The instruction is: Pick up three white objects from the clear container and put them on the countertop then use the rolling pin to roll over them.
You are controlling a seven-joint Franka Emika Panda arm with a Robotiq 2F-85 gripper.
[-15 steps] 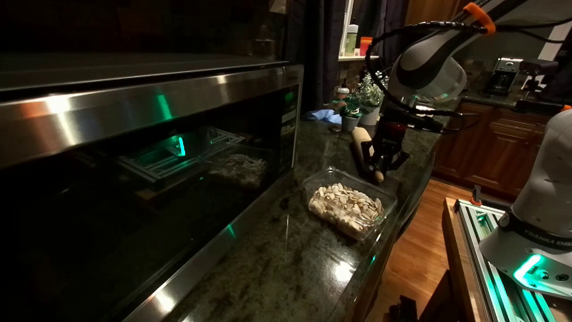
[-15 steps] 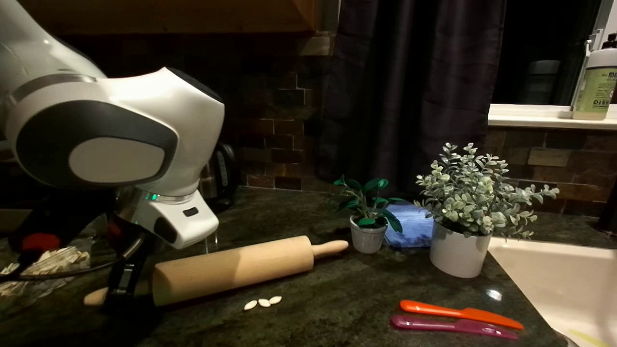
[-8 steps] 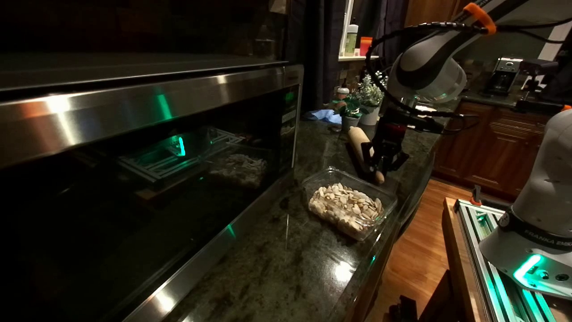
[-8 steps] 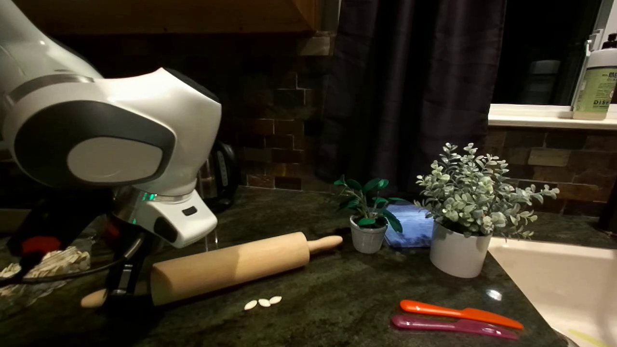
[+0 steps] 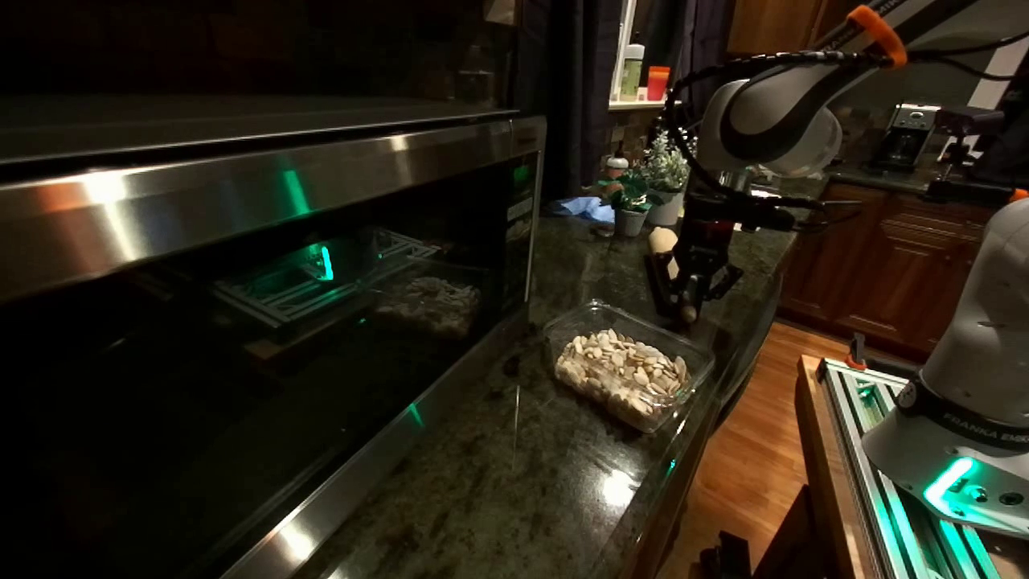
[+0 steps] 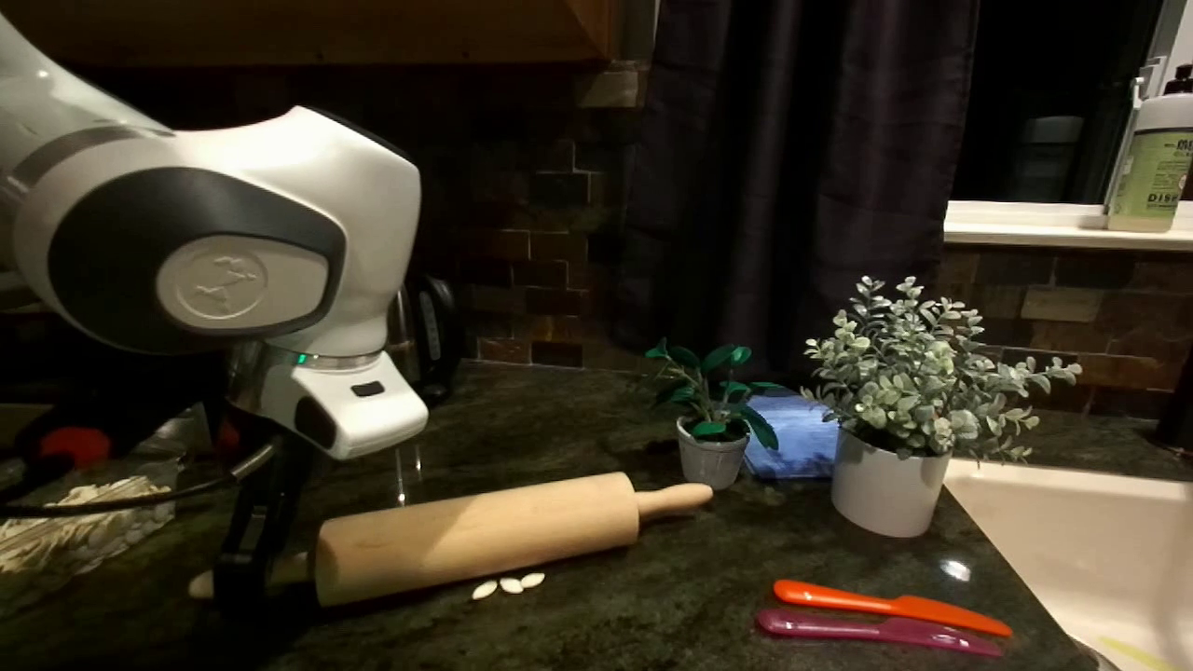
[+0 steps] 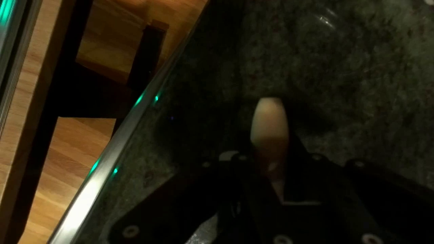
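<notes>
My gripper [image 6: 247,568] is shut on the near handle of the wooden rolling pin [image 6: 480,536]. In the wrist view the handle tip [image 7: 270,122] sticks out between the dark fingers [image 7: 271,161]. The pin lies low and roughly level over the dark countertop [image 6: 652,615]. Three white objects [image 6: 511,585] lie in a short row close in front of the barrel; I cannot tell whether it touches them. The clear container [image 5: 572,322] holds a heap of white objects [image 5: 623,366] near the gripper [image 5: 691,299]; much of the pin [image 5: 663,241] is hidden behind the gripper there.
A small potted plant [image 6: 713,452] stands close to the pin's far handle, with a larger one [image 6: 890,485] and a blue cloth [image 6: 792,433] by it. Orange [image 6: 890,601] and purple knives [image 6: 876,632] lie near the sink [image 6: 1100,522]. A microwave [image 5: 281,338] flanks the counter.
In an exterior view the pin first slipped slightly left, away from the three white objects, then moved right and forward close up to them. The gripper and arm moved with it.
</notes>
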